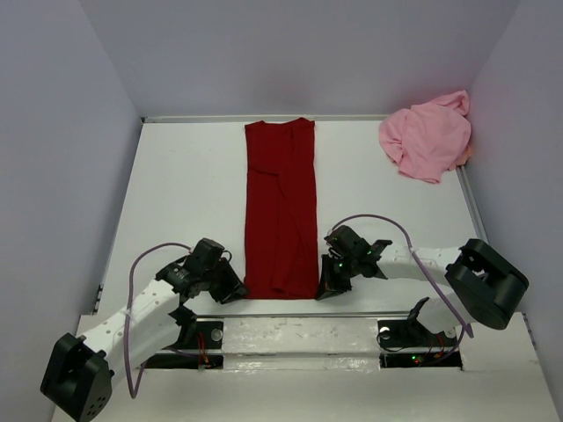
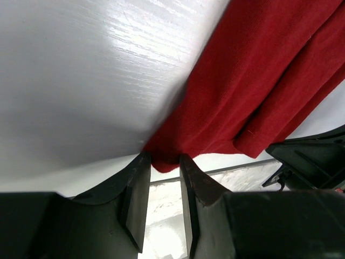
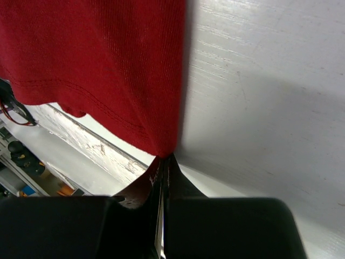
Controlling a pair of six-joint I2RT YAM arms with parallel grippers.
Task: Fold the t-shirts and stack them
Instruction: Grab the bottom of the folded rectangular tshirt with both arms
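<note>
The dark red t-shirt [image 1: 280, 211] lies as a long narrow strip down the middle of the table, its hem toward the arms. At the hem's near left corner sits my left gripper [image 1: 236, 286]. In the left wrist view its jaws [image 2: 164, 159] stand a little apart, with the corner of the red cloth [image 2: 259, 81] bunched between the tips. My right gripper [image 1: 327, 286] is at the near right corner. The right wrist view shows it [image 3: 164, 157] shut on the tip of the red cloth [image 3: 108, 65]. The light pink t-shirt [image 1: 427, 136] lies crumpled at the back right.
The white table [image 1: 176, 193] is boxed in by pale walls at the left, back and right. A white rail [image 1: 299, 330] with both arm bases runs along the near edge, just in front of the red shirt's hem.
</note>
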